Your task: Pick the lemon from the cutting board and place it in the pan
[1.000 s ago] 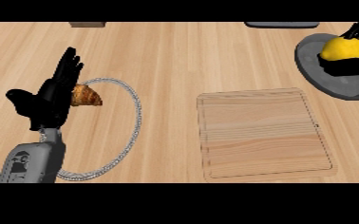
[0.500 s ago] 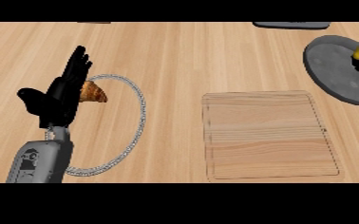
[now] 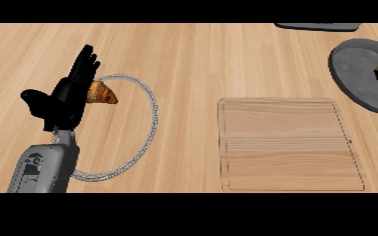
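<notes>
The wooden cutting board (image 3: 291, 145) lies at the lower right with nothing on it. Part of the dark grey pan (image 3: 358, 75) shows at the right edge; the rest is cut off. No lemon shows anywhere in the view. My left hand (image 3: 66, 97) rests open at the left, fingers up, holding nothing. My right hand is out of view.
A croissant (image 3: 102, 94) lies on a clear plate (image 3: 151, 115) just right of my left hand, which covers part of it. A dark flat object (image 3: 317, 26) sits at the counter's far right edge.
The view has shifted, so everything slid to the right. The right hand and the lemon, seen over the pan a second ago, have left the view at the right edge.
</notes>
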{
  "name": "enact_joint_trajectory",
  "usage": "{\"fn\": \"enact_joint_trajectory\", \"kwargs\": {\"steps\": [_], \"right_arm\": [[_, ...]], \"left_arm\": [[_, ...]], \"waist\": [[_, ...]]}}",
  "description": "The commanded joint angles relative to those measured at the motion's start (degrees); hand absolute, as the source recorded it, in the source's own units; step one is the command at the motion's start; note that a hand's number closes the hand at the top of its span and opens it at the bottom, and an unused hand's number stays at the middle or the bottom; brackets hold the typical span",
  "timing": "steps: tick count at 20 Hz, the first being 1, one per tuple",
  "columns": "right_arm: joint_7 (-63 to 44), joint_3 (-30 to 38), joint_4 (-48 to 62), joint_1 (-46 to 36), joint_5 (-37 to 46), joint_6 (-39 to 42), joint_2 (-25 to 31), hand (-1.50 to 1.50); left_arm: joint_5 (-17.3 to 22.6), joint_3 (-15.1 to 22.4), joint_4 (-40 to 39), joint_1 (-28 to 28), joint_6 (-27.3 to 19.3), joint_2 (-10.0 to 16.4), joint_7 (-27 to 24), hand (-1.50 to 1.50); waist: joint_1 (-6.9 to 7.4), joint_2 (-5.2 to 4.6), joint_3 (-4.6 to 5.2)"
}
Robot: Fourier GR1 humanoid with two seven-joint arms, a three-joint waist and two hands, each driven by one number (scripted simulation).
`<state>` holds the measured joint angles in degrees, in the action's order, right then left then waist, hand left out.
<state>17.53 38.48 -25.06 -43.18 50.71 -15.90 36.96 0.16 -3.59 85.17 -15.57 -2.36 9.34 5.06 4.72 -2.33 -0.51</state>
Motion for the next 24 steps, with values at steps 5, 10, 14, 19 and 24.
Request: {"fn": "enact_joint_trajectory", "kwargs": {"steps": [5, 10, 14, 19, 24], "right_arm": [[0.9, 2.8, 11.5, -4.0, -4.2, 15.7, 2.1, -1.50], [6.6, 4.9, 12.1, -2.5, -5.9, 11.6, 1.8, -1.50], [14.3, 10.2, 11.4, -1.2, -11.5, 12.8, 3.5, -1.50], [15.6, 15.5, 13.7, -1.1, -17.7, 20.8, 7.1, -1.50], [24.2, 17.6, 15.5, 7.1, -21.6, 36.1, 10.1, -1.50]], "left_arm": [[-0.2, 0.1, -1.7, -2.3, -0.3, -0.4, 0.3, 0.00], [-0.5, 0.7, 1.1, 0.7, 0.0, -0.5, -0.6, 0.00], [-0.6, -0.3, -0.3, 1.2, -0.7, -0.2, -1.1, 0.00], [-0.5, -1.0, -0.1, 0.9, -0.8, 0.3, -0.6, 0.00], [0.8, -3.6, -0.1, 1.5, -0.3, 2.1, 0.6, 0.00]], "waist": [[0.21, -0.37, -0.04], [0.50, 0.26, -0.05], [-0.92, 0.44, -0.09], [-2.18, 1.17, 0.12], [-4.08, 1.80, 0.24]]}}
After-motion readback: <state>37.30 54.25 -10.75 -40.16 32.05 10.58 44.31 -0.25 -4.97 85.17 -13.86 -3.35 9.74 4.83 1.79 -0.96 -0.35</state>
